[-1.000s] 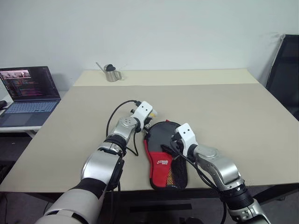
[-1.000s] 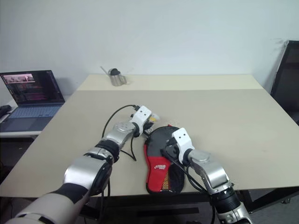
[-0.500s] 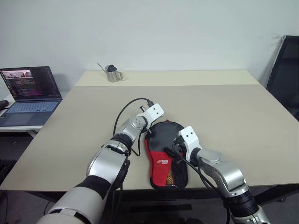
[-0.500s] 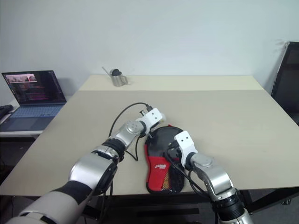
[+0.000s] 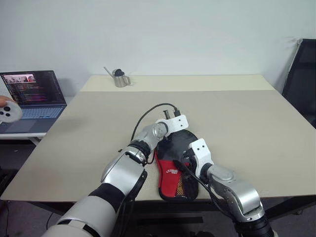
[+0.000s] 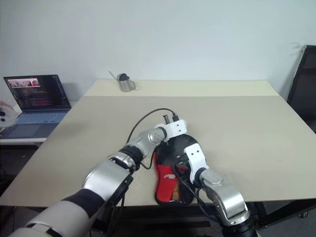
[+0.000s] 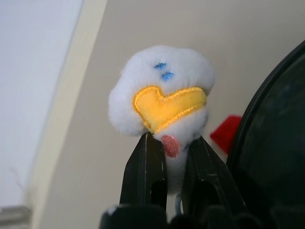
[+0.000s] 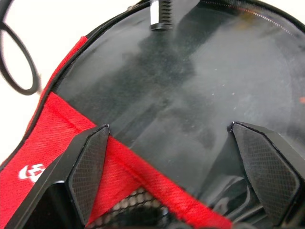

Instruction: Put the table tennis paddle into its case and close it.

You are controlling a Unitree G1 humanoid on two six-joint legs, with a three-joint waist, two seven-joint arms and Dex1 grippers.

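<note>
1. the left pincer (image 7: 167,157) is pinched shut on a small fluffy white duck charm (image 7: 162,93) with a yellow bill, blue eyes and a pink cheek spot; its wrist view shows the two black fingers (image 7: 145,167) squeezing the charm's lower part.
2. from the head views the charm is hidden behind the left wrist; there the left pincer (image 5: 180,122) sits at the far, rounded end of the case (image 5: 173,165).
3. the left wrist view also catches the curved black edge of the case just beside the charm, and a small red tab (image 7: 228,133) between them.
4. the right pincer (image 8: 183,167) stands wide open and holds nothing; its wrist view shows the fingers (image 8: 88,167) spread over the black top of the case, with the red band and mesh pocket (image 8: 138,210) close below.
5. in the head views the right pincer (image 6: 185,160) hovers over the middle of the case, which lies flat near the front edge of the counter (image 5: 237,113), its red part and white logo (image 5: 172,172) facing the robot.
6. the paddle i cannot make out.
7. farther off: a small metal cup (image 5: 118,78) at the counter's back, a laptop (image 5: 30,94) on a side table to the left, and a person's hand (image 5: 7,111) holding a pale controller at the left edge.
</note>
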